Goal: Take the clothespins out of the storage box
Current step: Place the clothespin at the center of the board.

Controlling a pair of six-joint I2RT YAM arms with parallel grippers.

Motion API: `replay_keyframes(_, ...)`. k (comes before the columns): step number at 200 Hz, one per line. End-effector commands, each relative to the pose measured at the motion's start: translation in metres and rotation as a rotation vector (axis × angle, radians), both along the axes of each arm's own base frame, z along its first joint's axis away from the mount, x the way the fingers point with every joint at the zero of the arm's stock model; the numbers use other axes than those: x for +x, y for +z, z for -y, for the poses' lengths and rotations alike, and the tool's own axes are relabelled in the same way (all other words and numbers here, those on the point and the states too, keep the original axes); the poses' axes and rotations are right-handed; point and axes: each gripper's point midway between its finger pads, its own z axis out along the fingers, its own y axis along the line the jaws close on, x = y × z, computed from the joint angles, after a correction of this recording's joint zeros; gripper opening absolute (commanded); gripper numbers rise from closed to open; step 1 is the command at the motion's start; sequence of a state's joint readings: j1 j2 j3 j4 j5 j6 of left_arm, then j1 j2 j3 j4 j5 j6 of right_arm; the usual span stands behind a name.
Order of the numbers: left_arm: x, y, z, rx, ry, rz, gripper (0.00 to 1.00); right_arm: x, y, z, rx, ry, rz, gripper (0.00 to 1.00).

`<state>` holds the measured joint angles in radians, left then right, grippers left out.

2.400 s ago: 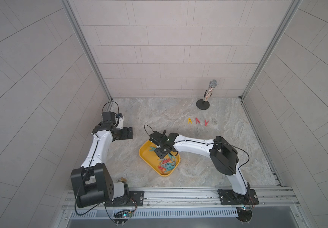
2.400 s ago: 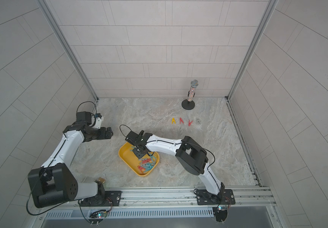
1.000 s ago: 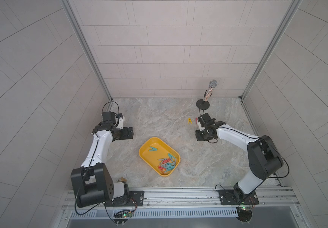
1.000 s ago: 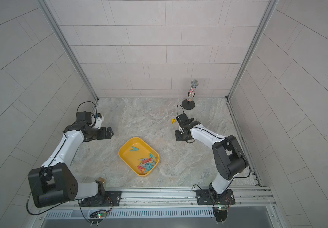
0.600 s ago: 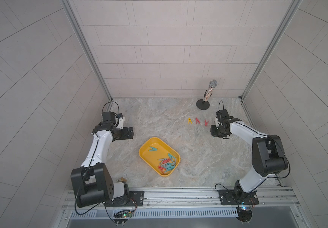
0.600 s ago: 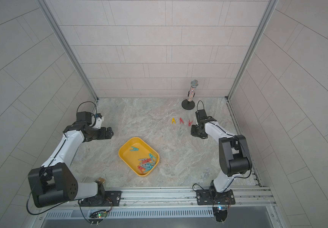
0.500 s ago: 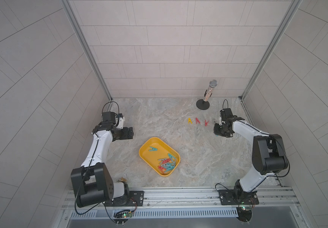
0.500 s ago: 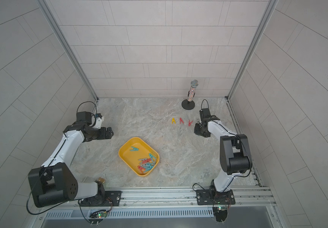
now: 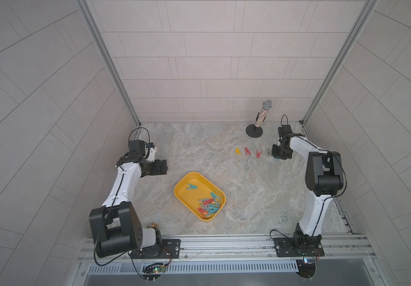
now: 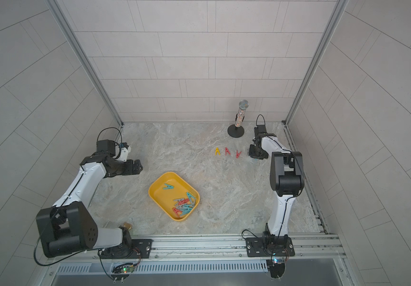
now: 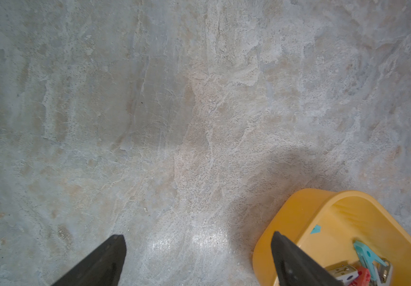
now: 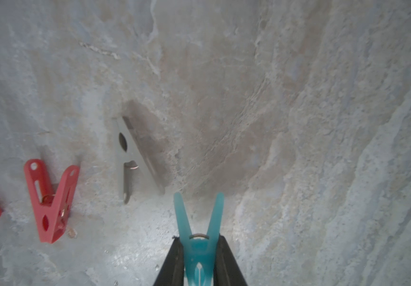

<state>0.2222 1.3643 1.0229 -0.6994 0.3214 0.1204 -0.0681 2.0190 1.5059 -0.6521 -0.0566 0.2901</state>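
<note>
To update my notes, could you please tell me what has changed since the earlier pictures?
The right gripper moved from over the storage box to the right end of the row of laid-out clothespins, beside the grey clothespin, shut on a teal clothespin, not yet released. The left gripper, open, the box and that row stayed put.

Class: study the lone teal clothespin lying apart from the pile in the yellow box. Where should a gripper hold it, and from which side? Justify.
Grip the lone teal clothespin across its middle, probably coming straight down from above. It appears to lie flat on the storage box floor, clear of the pile and walls, so both jaws have room beside it.
</note>
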Motion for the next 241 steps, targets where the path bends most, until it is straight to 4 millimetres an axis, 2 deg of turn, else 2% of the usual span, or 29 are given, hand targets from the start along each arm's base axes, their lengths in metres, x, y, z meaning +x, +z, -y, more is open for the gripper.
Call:
replay_keyframes(1,0.001,0.008,0.0,-0.01,0.009,0.004,1.0,-0.004,-0.008,0.014,-0.009,0.021,-0.067,0.1)
replay_keyframes(69,0.001,0.009,0.0,-0.015,0.008,0.005,1.0,0.015,-0.024,0.023,-0.014,0.045,-0.1,0.14)
replay_keyframes(115,0.002,0.01,0.0,-0.017,0.011,0.003,1.0,0.021,-0.039,0.022,0.003,0.045,-0.125,0.16)
replay_keyframes(138,0.002,0.01,0.0,-0.016,0.012,0.004,1.0,0.021,-0.04,0.02,0.006,0.045,-0.132,0.22)
replay_keyframes(188,0.001,0.01,0.0,-0.017,0.011,0.002,1.0,0.019,-0.015,0.017,-0.027,0.047,-0.086,0.33)
replay_keyframes(241,0.001,0.01,0.001,-0.018,0.011,0.0,1.0,0.015,0.026,0.013,-0.043,0.028,-0.007,0.4)
